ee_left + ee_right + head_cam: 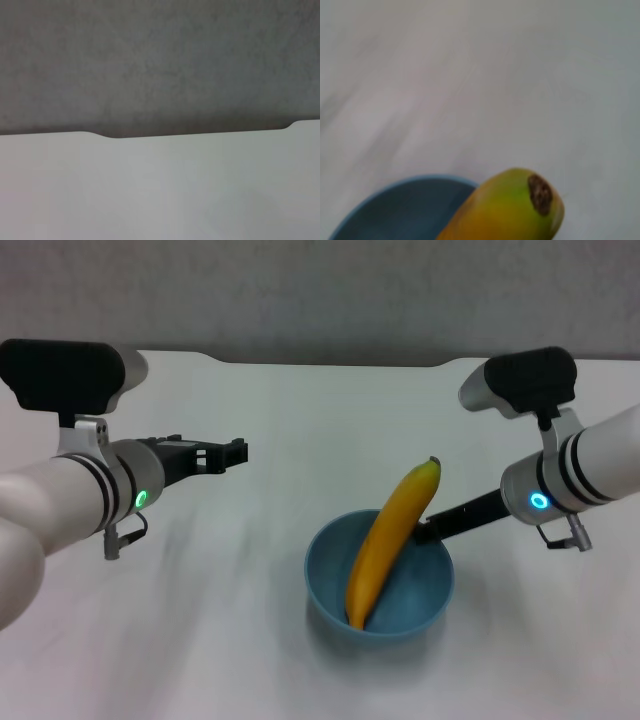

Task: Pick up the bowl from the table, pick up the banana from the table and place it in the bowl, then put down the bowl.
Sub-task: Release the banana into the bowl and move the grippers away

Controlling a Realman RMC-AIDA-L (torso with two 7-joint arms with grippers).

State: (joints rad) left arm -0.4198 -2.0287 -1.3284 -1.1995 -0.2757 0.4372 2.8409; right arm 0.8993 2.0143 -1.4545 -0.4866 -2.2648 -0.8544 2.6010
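The light-blue bowl (415, 590) is at the centre right of the white table (290, 410). The yellow banana (385, 540) stands in it, lower end on the bowl's floor, stem tip leaning out over the far rim. My right gripper (422, 532) is at the bowl's far right rim, opening to let go of it, partly hidden behind the banana. The right wrist view shows the bowl's rim (405, 207) and the banana's tip (515, 210) close up. My left gripper (240, 452) is open and empty, held above the table to the bowl's left.
The table's far edge has a shallow notch (330, 362) with a grey wall behind it. The left wrist view shows only bare tabletop (160, 190) and that wall.
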